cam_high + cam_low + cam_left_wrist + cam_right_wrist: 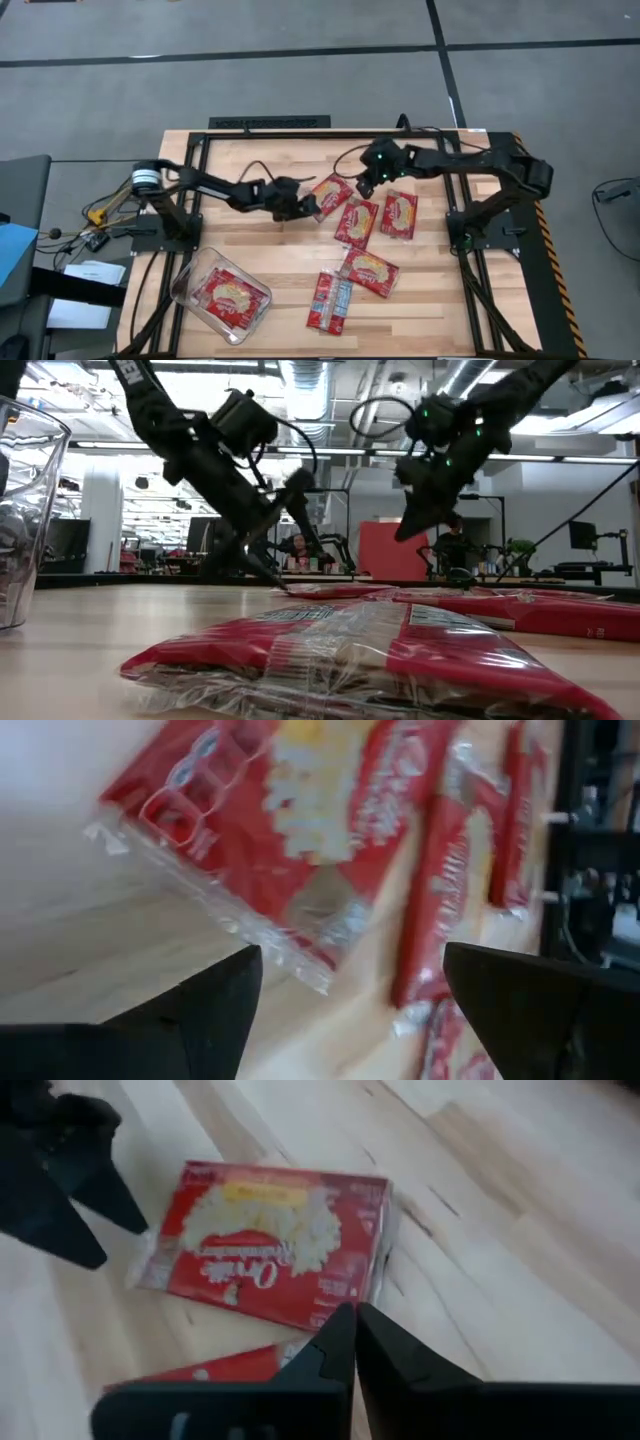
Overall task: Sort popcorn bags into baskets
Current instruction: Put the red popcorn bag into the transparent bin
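With my left tool [303, 207] gaping empty beside the far popcorn bag [331, 192] mid-counter [270, 250], and my right tool [365, 186] shut and empty above it, I risk the thin packet sliding away from the tub [184, 290].

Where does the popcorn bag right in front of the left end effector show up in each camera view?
High: popcorn bag, upper middle, beside left end effector.
Low: near the middle, among the far bags, at the left end effector's fingertips.
Left wrist: upper middle, beyond the open fingers.
Right wrist: centre.
Shared landmark: the left end effector.
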Available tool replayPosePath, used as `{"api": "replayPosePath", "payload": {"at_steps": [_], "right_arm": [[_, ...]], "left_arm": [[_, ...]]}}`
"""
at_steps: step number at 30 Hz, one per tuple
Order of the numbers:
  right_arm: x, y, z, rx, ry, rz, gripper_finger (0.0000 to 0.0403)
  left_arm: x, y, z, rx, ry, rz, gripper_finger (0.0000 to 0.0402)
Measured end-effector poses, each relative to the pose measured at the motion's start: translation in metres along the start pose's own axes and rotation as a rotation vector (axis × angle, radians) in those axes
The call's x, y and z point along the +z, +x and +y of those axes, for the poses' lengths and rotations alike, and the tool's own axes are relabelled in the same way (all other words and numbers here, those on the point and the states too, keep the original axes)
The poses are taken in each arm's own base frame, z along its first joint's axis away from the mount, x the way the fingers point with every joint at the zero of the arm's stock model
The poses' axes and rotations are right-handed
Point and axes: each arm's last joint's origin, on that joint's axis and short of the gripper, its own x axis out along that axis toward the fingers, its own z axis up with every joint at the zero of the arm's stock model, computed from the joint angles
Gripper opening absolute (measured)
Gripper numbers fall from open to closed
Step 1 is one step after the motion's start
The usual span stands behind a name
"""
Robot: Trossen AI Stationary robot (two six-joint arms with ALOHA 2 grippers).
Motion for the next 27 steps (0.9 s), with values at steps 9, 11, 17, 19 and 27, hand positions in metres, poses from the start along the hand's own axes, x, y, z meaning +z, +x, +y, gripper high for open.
{"api": "replayPosePath", "payload": {"at_steps": [9,11,17,19,27], "right_arm": [[-0.016,0.030,-0.011,0.031,0.013,0.030,0.0020],[-0.015,0.037,-0.012,0.037,0.002,0.014,0.0026],[-0.021,0.058,-0.020,0.026,0.004,0.030,0.0032],[-0.025,0.064,-0.022,0.031,-0.001,0.048,0.0028],[-0.027,0.071,-0.018,0.054,-0.032,0.058,0.0019]], "left_arm": [[-0.011,-0.001,0.000,0.028,-0.062,-0.032,0.0302],[-0.009,-0.008,-0.004,0.040,-0.063,-0.047,0.0302],[-0.008,-0.025,-0.004,0.136,-0.082,-0.147,0.0302],[-0.009,-0.024,-0.003,0.143,-0.090,-0.140,0.0302],[-0.013,-0.006,0.007,0.155,-0.127,-0.174,0.0302]]}}
